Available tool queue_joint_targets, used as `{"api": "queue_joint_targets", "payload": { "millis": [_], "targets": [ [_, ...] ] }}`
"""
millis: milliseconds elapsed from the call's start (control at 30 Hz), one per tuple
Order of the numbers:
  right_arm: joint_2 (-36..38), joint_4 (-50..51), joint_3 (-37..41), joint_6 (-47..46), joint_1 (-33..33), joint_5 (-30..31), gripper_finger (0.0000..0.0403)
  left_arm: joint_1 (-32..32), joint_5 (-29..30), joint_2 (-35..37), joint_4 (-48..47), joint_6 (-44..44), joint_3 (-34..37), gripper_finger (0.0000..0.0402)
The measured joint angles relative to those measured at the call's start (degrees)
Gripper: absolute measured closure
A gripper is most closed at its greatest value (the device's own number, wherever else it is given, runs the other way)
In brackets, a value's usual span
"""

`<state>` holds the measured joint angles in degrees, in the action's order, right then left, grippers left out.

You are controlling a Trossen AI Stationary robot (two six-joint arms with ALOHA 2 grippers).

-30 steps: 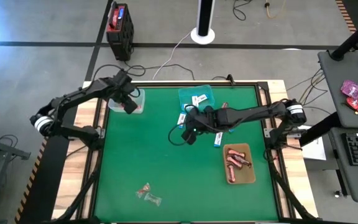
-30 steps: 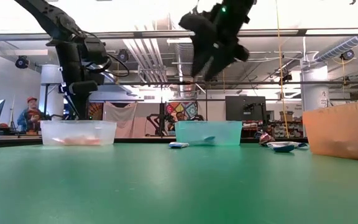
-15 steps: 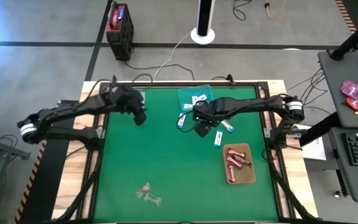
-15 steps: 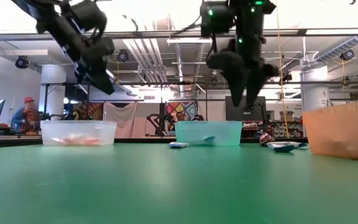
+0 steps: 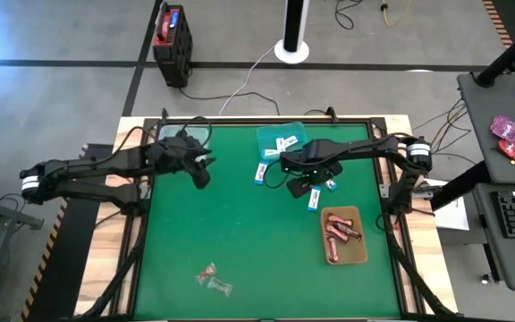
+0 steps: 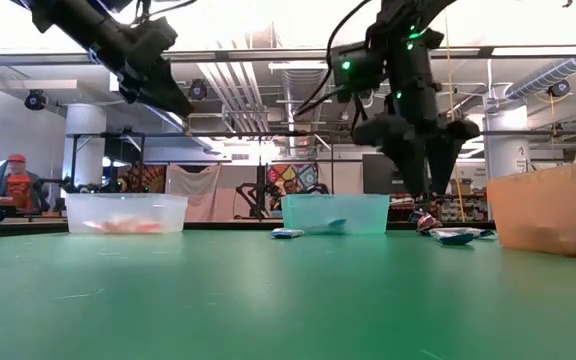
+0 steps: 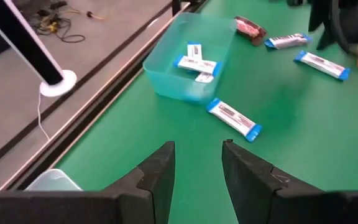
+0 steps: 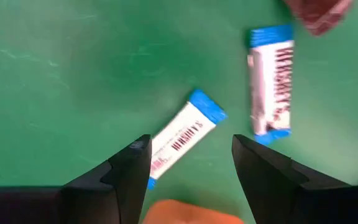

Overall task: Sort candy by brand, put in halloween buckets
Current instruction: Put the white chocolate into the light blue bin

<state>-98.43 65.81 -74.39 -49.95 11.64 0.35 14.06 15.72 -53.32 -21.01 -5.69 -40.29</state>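
White-and-blue packets (image 8: 180, 138) are lying on the green worktop (image 5: 240, 241) beside the teal bucket (image 5: 282, 139). The right tool (image 8: 188, 171) is hanging over them, fingers apart and empty. The left tool (image 7: 196, 167) is hovering near the pale bucket (image 6: 125, 212), open and empty.

Three containers were seen along the green table (image 6: 268, 300): a pale one (image 6: 126, 212), a teal one (image 6: 335, 213), an amber tray (image 6: 551, 210); both grippers hung above.
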Motion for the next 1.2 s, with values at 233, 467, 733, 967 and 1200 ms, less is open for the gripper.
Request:
{"api": "queue_joint_targets", "payload": {
  "millis": [233, 467, 733, 967, 1200],
  "targets": [
    [-5.51, -0.3, 0.02, 2.44, -0.43, -0.86, 0.0186, 0.0, 0.36, -0.25, 2.03, 0.63, 0.02, 0.0284],
    [-6.28, -0.3, 0.02, 4.56, 1.16, -3.98, 0.0187, 0.0, 0.38, -1.1, 2.11, 1.62, 0.02, 0.0284],
    [-6.28, -0.45, 0.96, 4.83, 3.44, -5.51, 0.0189, 0.0, 0.4, -2.11, 2.16, 2.16, 0.02, 0.0284],
    [-6.28, -5.43, 4.81, 4.47, 3.93, -8.38, 0.0189, 0.0, 0.4, -2.21, 2.2, 2.68, 0.03, 0.0284],
    [-6.15, -12.59, 6.4, 5.52, 4.02, -9.41, 0.0207, 0.0, 0.42, -2.21, 3.96, 3.21, 0.04, 0.0284]
  ]
}}
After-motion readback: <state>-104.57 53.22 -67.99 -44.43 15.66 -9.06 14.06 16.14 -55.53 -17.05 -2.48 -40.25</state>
